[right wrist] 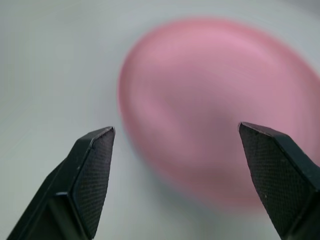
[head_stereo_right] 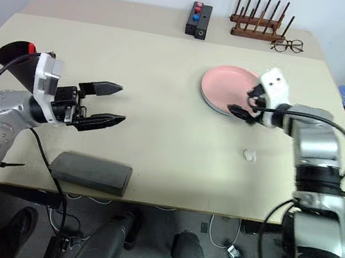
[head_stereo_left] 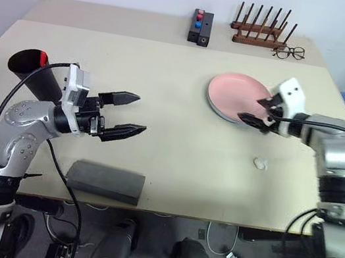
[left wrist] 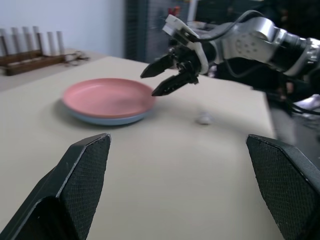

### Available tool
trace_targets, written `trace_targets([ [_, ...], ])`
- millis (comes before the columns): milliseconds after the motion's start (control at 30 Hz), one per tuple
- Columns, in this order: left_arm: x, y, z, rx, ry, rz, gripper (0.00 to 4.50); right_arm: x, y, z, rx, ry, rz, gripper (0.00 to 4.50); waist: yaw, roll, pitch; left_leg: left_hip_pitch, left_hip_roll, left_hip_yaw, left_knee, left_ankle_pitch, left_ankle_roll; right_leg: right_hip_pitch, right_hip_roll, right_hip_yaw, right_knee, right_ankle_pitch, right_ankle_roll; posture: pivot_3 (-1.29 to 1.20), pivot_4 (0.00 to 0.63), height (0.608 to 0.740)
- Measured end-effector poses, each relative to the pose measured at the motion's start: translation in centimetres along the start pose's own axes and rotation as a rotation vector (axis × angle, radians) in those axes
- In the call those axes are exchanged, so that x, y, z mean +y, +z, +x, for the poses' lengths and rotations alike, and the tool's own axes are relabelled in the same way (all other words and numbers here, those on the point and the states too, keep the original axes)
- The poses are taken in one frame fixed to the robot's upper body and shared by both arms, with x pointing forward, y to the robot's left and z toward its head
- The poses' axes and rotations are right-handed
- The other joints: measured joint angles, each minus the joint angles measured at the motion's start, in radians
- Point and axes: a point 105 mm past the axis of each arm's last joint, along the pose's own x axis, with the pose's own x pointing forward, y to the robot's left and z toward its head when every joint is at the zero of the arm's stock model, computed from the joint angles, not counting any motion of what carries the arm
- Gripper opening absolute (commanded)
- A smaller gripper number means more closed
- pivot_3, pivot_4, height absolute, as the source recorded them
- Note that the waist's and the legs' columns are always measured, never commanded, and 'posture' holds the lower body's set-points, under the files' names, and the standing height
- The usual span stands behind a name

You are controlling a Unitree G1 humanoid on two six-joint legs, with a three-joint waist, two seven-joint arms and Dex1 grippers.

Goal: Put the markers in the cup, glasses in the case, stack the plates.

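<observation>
1. Right now my right pincer (head_stereo_left: 257, 111) hangs at the near right edge of the pink plate (head_stereo_left: 235, 95), its two black fingers spread apart and holding nothing.
2. From my left wrist, that pink plate sits stacked on the light blue plate (left wrist: 107, 120), whose rim peeks out underneath; the pair rests on the counter (head_stereo_left: 175, 149).
3. My left pincer (head_stereo_left: 131, 116) hovers well to the left of the plates, above the counter, pointing toward them with its fingers wide apart and empty.
4. Left of the plates, behind my left wrist, stands the black cup (head_stereo_left: 38, 75), tilted in the eye views, with a red cap (head_stereo_left: 41, 56) showing at its mouth; I cannot tell how many markers are inside.
5. Nearer to me than the plates and well to their left, the grey case (head_stereo_left: 106, 181) lies closed by the counter's front edge; I cannot see what is inside it.
6. A small white scrap (head_stereo_left: 260, 163) lies on the counter just near-right of the plates.
7. Beyond the plates, at the far edge, stand a wooden rack (head_stereo_left: 261, 31), wire-framed spectacles (head_stereo_left: 288, 52) beside it, and a black box (head_stereo_left: 201, 27) with red and blue buttons.
</observation>
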Motion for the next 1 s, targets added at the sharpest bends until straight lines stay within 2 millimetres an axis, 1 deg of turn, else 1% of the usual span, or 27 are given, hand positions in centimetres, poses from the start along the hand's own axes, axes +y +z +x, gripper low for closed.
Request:
trace_targets([
  [133, -0.7, -0.4, 0.6, 0.012, -0.042, -0.001, 4.50, 1.0, -3.9, -1.4, 0.141, 0.050, 0.088, 3.99, -0.007, 0.000, 0.000, 0.001, 0.000, 0.001, 0.000, 0.000, 0.000, 0.000, 0.000, 0.001, 0.000, 0.000, 0.000, 0.00, 0.150, 0.735],
  [200, -0.9, -0.6, 0.9, 0.018, -0.060, -0.007, 4.50, 1.6, -5.5, -1.9, 0.207, 0.065, 0.104, 3.99, -0.007, 0.000, 0.000, 0.001, 0.001, 0.001, 0.000, 0.000, 0.000, -0.001, 0.000, 0.002, 0.000, 0.000, 0.000, 0.00, 0.150, 0.735],
  [300, -1.0, -0.7, 0.9, 0.025, -0.071, -0.005, 4.50, 2.3, -6.3, -2.1, 0.241, 0.079, 0.108, 3.99, -0.006, 0.000, 0.000, 0.000, 0.001, 0.001, 0.000, 0.000, 0.000, -0.001, 0.000, 0.002, 0.000, 0.000, 0.000, 0.00, 0.150, 0.735],
  [400, -1.0, -0.6, 1.0, 0.025, -0.083, 0.001, 4.50, 2.4, -7.1, -2.3, 0.269, 0.066, 0.088, 3.99, -0.002, 0.000, 0.000, 0.000, 0.000, 0.001, 0.000, 0.000, 0.000, -0.001, 0.000, 0.002, 0.000, 0.000, 0.000, 0.00, 0.150, 0.735],
  [433, -0.9, -0.6, 1.0, 0.026, -0.081, 0.000, 4.50, 2.4, -7.5, -2.3, 0.282, 0.059, 0.079, 3.76, 0.000, 0.000, 0.000, 0.000, 0.000, 0.001, 0.000, 0.000, 0.000, -0.001, -0.001, 0.001, 0.000, 0.000, 0.000, 0.00, 0.150, 0.735],
  [500, -0.8, -0.7, 0.9, 0.030, -0.076, -0.003, 4.50, 2.3, -7.6, -2.3, 0.282, 0.051, 0.068, 3.24, 0.000, 0.000, 0.000, 0.000, 0.000, 0.001, 0.000, 0.000, 0.000, 0.000, -0.001, 0.002, 0.000, 0.000, 0.000, 0.00, 0.150, 0.735],
  [567, -0.8, -0.8, 0.9, 0.031, -0.077, -0.002, 4.50, 2.2, -7.6, -2.3, 0.285, 0.042, 0.061, 2.22, 0.000, 0.000, 0.000, 0.000, 0.000, 0.001, 0.000, 0.000, 0.000, 0.000, -0.001, 0.002, 0.000, 0.000, 0.000, 0.00, 0.150, 0.735],
  [600, -0.8, -0.8, 0.9, 0.032, -0.077, -0.001, 4.50, 2.2, -7.7, -2.3, 0.285, 0.039, 0.057, 1.78, 0.000, 0.000, 0.000, 0.000, 0.000, 0.001, 0.000, 0.000, 0.000, 0.000, -0.001, 0.001, 0.000, 0.000, 0.000, 0.00, 0.150, 0.735],
  [633, -0.8, -0.8, 0.9, 0.032, -0.077, -0.001, 4.50, 2.1, -7.7, -2.3, 0.285, 0.034, 0.053, 1.14, 0.000, 0.000, 0.000, 0.000, 0.000, 0.001, 0.000, 0.000, 0.000, 0.000, -0.001, 0.001, 0.000, 0.000, 0.000, 0.00, 0.150, 0.735],
  [700, -0.8, -0.8, 0.9, 0.035, -0.075, 0.001, 4.50, 2.1, -7.7, -2.2, 0.286, 0.034, 0.046, 0.11, 0.000, 0.000, 0.000, 0.000, 0.000, 0.001, 0.000, 0.000, 0.000, 0.000, -0.001, 0.001, 0.000, 0.000, 0.000, 0.00, 0.150, 0.735],
  [800, -0.7, -0.9, 0.9, 0.039, -0.070, 0.004, 4.50, 2.2, -7.5, -2.1, 0.286, 0.037, 0.037, 0.04, 0.000, 0.000, 0.000, 0.000, 0.000, 0.001, 0.000, 0.000, 0.000, 0.000, -0.001, 0.001, 0.000, 0.000, 0.000, 0.00, 0.150, 0.735],
  [867, -0.4, -0.9, 0.8, 0.039, -0.054, 0.011, 4.50, 1.9, -6.6, -1.7, 0.256, 0.024, 0.029, 0.04, -0.004, 0.000, 0.000, 0.000, 0.000, 0.001, 0.000, 0.000, 0.000, -0.001, -0.001, 0.002, 0.000, 0.000, 0.000, 0.00, 0.150, 0.735],
  [933, 0.5, -0.8, 1.0, 0.032, -0.007, 0.023, 4.50, 1.1, -4.3, -0.9, 0.165, -0.012, 0.003, 0.04, -0.006, 0.000, 0.000, 0.000, 0.001, 0.001, 0.000, 0.000, 0.000, -0.001, 0.000, 0.002, 0.000, 0.000, 0.000, 0.00, 0.150, 0.735],
  [1000, 1.7, -0.6, 1.2, 0.023, 0.053, 0.048, 4.50, 0.1, -1.0, 0.1, 0.032, -0.070, -0.032, 0.04, -0.007, 0.000, 0.000, 0.000, 0.001, 0.001, 0.000, 0.000, 0.000, -0.001, 0.000, 0.002, 0.000, 0.000, 0.000, 0.00, 0.150, 0.735],
])
